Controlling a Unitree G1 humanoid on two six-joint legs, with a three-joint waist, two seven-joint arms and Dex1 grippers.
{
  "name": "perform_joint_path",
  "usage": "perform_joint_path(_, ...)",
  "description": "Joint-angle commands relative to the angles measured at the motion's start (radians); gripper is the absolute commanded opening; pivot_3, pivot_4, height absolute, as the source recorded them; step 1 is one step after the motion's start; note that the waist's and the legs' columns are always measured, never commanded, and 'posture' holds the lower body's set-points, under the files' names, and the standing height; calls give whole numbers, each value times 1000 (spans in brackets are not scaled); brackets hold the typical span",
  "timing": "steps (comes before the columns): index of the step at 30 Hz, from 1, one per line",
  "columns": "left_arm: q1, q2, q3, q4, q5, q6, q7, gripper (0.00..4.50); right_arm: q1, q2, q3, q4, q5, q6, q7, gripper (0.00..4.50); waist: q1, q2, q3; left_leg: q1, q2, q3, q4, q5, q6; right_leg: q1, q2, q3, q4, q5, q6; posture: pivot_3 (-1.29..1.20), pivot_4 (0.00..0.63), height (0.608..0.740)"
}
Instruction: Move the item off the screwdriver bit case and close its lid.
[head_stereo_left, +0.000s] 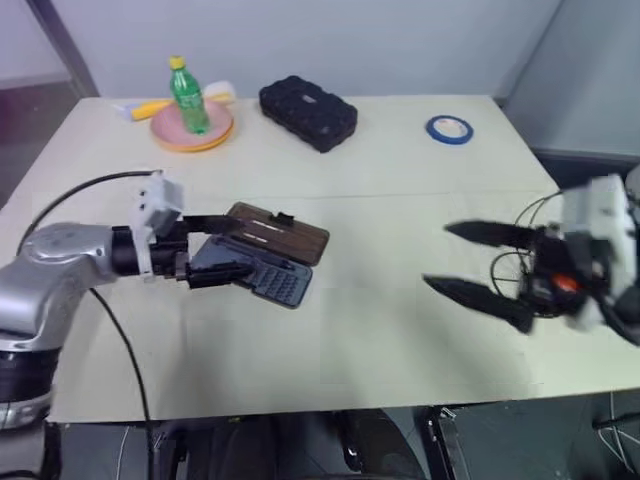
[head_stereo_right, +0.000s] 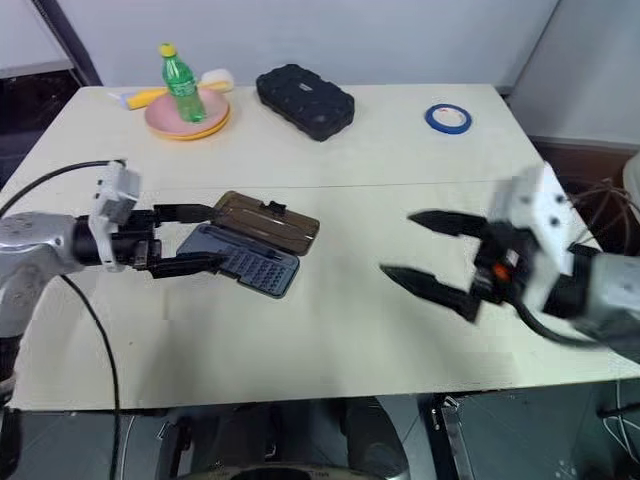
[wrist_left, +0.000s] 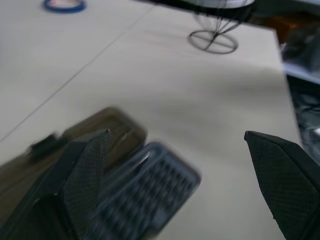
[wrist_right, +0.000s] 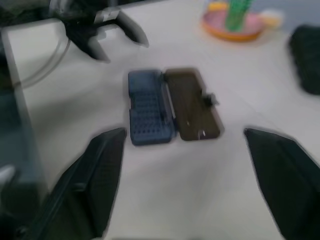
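- Risk, lid: the smoky-brown lid (head_stereo_right: 268, 223) lies fully open, flat on the table (head_stereo_left: 380, 320) on the far side of the dark blue-grey tray (head_stereo_right: 243, 262). A push from the wrong edge would probably slide the whole screwdriver bit case (head_stereo_left: 262, 254) rather than swing the panel over its hinge.
- Risk, contents: the rows of bits are exposed; a finger dragged across the tray could dislodge them.
- Risk, sphere: the wire sphere (wrist_left: 214, 36) stands at the table's right edge, well apart from the case, so that step looks done; a sweep of the right arm could knock it off the edge.
- Left gripper (head_stereo_right: 192, 238): roughly level, pointing right, jaws wide and straddling the case's left end, one finger over the lid side, one over the tray side.
- Right gripper (head_stereo_right: 432, 255): at mid-right above the table, pointing left toward the case, jaws spread wide, nothing between them.
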Motion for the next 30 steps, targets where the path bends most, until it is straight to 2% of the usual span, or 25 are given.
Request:
perform_joint_path(1, 25, 34, 83, -38, -7, -12, 17, 4500, -246, 166, 337, 226, -282, 54, -45, 3869, 2, 1, 1, -1, 0, 1, 0, 0, 0, -1, -1, 0, 0, 0, 0, 0, 150, 737)
perform_joint_path(4, 59, 48, 116, -68, -7, -7, 37, 4500, -436, 331, 521, 464, -487, 21, -10, 3869, 11, 2, 2, -5, 0, 1, 0, 0, 0, -4, -1, 0, 1, 1, 2, 0, 150, 737)
perform_joint_path(6, 80, 56, 137, -90, -15, 1, 49, 4500, -531, 427, 597, 629, -606, -30, 15, 3869, 16, 2, 1, -10, 0, 1, 0, 0, 0, -10, -1, -1, 3, 2, 4, 0, 150, 737)
perform_joint_path(7, 95, 59, 156, -109, -24, 12, 58, 4500, -586, 491, 629, 741, -661, -69, 29, 3869, 19, 2, 1, -15, 0, 1, 1, 0, -1, -16, -1, -1, 5, 3, 6, 0, 150, 737)
perform_joint_path(10, 132, 63, 189, -151, -41, 31, 75, 4500, -687, 617, 662, 969, -770, -159, 75, 3869, 21, 3, 2, -17, 0, 1, 1, 1, -1, -20, -1, -1, 7, 4, 6, 0, 150, 737)
perform_joint_path(16, 164, 67, 213, -187, -49, 38, 103, 4500, -750, 727, 701, 1239, -949, -296, 172, 3869, 25, 3, 2, -18, 0, 1, 1, 1, -2, -19, -3, -3, 8, 3, 6, 0, 150, 737)
perform_joint_path(22, 168, 69, 223, -195, -58, 41, 117, 4500, -742, 768, 681, 1351, -1047, -359, 237, 3869, 18, 4, 2, -16, -1, 0, 2, 2, -3, -19, -2, -3, 11, 3, 6, 0, 150, 737)
perform_joint_path(25, 163, 68, 215, -186, -57, 35, 120, 4500, -733, 782, 676, 1392, -1087, -402, 258, 2962, 9, 4, 2, -15, 0, 0, 2, 2, -3, -19, -2, -3, 12, 3, 6, 0, 150, 737)
perform_joint_path(28, 157, 65, 206, -173, -52, 29, 120, 4500, -726, 787, 687, 1417, -1130, -457, 296, 1561, 2, 4, 2, -15, 0, 0, 2, 2, -4, -18, -1, -3, 12, 4, 6, 0, 150, 737)
perform_joint_path(30, 156, 62, 198, -164, -46, 23, 118, 4500, -716, 784, 703, 1424, -1162, -498, 339, 348, 1, 3, 2, -14, -1, -1, 2, 2, -4, -17, -2, -3, 12, 4, 6, 0, 150, 737)
